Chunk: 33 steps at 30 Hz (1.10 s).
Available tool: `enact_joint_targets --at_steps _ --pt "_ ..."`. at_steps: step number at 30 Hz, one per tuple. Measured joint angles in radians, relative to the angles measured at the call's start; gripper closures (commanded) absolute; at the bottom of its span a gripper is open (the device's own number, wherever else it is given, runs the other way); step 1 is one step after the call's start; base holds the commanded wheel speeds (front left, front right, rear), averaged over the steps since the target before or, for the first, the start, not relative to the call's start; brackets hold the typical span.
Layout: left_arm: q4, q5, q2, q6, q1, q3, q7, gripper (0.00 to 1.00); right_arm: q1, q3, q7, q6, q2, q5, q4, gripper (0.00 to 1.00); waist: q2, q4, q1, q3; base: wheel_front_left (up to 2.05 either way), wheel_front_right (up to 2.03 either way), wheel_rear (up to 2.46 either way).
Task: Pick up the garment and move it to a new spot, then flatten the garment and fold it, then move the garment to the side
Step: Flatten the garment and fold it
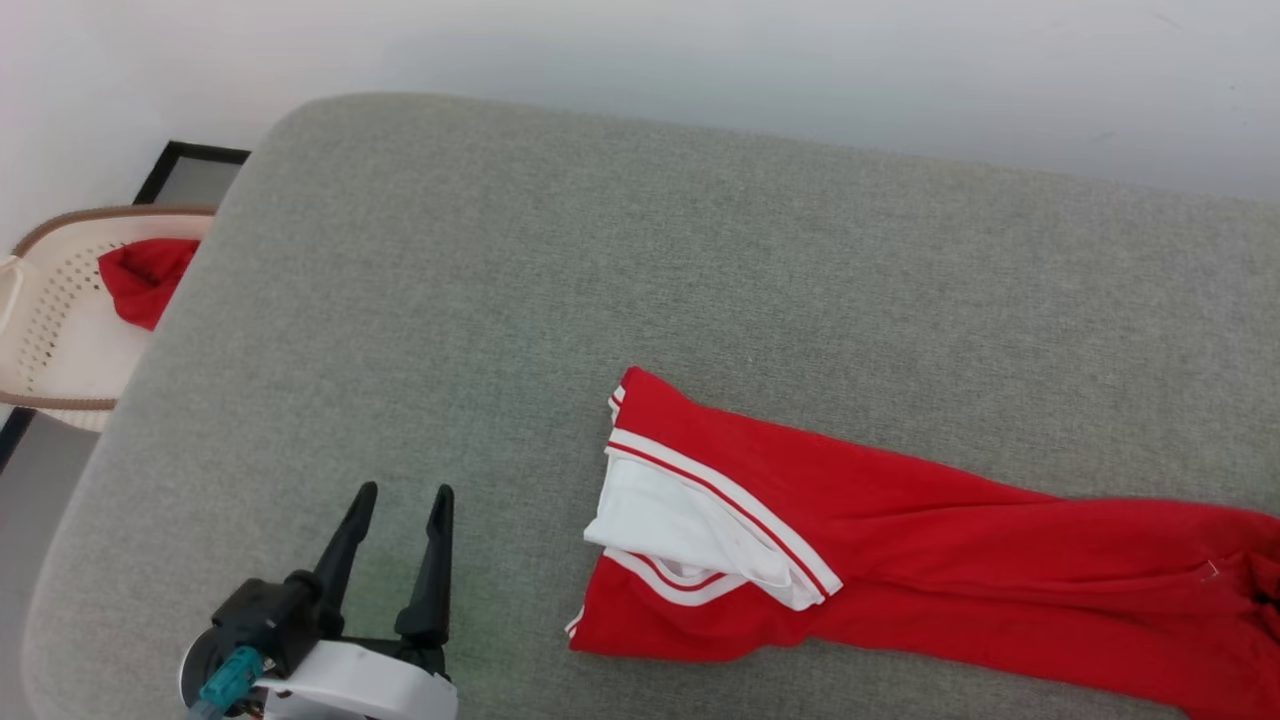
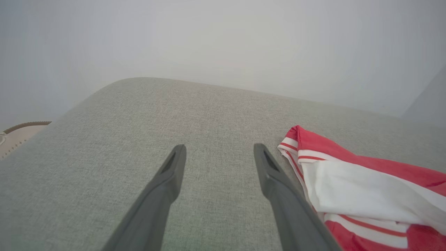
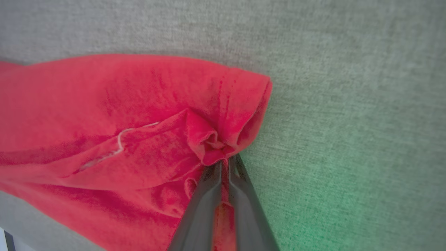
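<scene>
Right wrist view: the right gripper (image 3: pixel 224 161) is clenched on a bunched edge of the red jersey garment with a white striped-trim sleeve (image 1: pixel 900 520), lying at four o'clock on the grey fabric surface (image 1: pixel 600 250). It looks light and limp, likely to sag. The sleeve end suits the released left gripper (image 1: pixel 405 492) at seven o'clock.

Garment (image 1: pixel 900 530) on cushion (image 1: pixel 600 280), near-right; L gripper (image 1: pixel 406 490) left of it, apart; basket (image 1: pixel 50 320) beyond cushion's left edge.

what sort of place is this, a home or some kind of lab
Probably an indoor laundry-folding setup, home-like or staged. A grey padded surface stands before a plain white wall, a red garment lies on it, and a cream perforated basket beside it holds red cloth.
</scene>
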Motion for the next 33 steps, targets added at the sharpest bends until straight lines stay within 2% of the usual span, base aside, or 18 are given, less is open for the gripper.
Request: enact_joint_targets --at_steps 6,10,17,23,28,33 --pt "0.006 0.016 -0.016 -0.013 0.004 0.035 0.0 0.0 0.021 -0.091 -0.063 0.002 0.047 -0.022 -0.006 1.0 0.0001 -0.021 0.0 -0.002 0.0 0.0 0.0" --pt "-0.001 0.027 -0.016 -0.017 0.005 0.048 0.0 0.0 0.021 -0.174 -0.093 0.002 0.048 -0.03 0.011 1.0 0.0001 -0.042 0.0 -0.001 0.0 0.0 0.0" --pt "-0.013 0.031 -0.005 -0.021 -0.003 0.051 0.0 0.0 0.04 -0.359 -0.12 0.001 -0.031 -0.04 0.066 1.0 0.0001 -0.067 0.0 0.028 0.0 0.0 0.0" --pt "-0.018 0.031 0.007 -0.023 -0.01 0.055 0.0 0.0 0.056 -0.484 -0.146 0.001 -0.073 -0.062 0.1 1.0 0.0001 -0.088 0.0 0.055 0.0 0.0 0.0" --pt "-0.017 0.031 0.007 -0.023 -0.015 0.05 0.0 0.0 0.065 -0.476 -0.143 0.001 -0.056 -0.072 0.067 1.0 0.0 -0.105 0.0 0.057 0.0 0.0 0.0" --pt "-0.007 0.027 0.004 -0.023 -0.012 0.045 0.0 0.0 0.102 -0.406 -0.129 0.0 -0.003 -0.049 -0.091 1.0 0.0 -0.114 0.0 0.038 0.0 0.0 0.0"
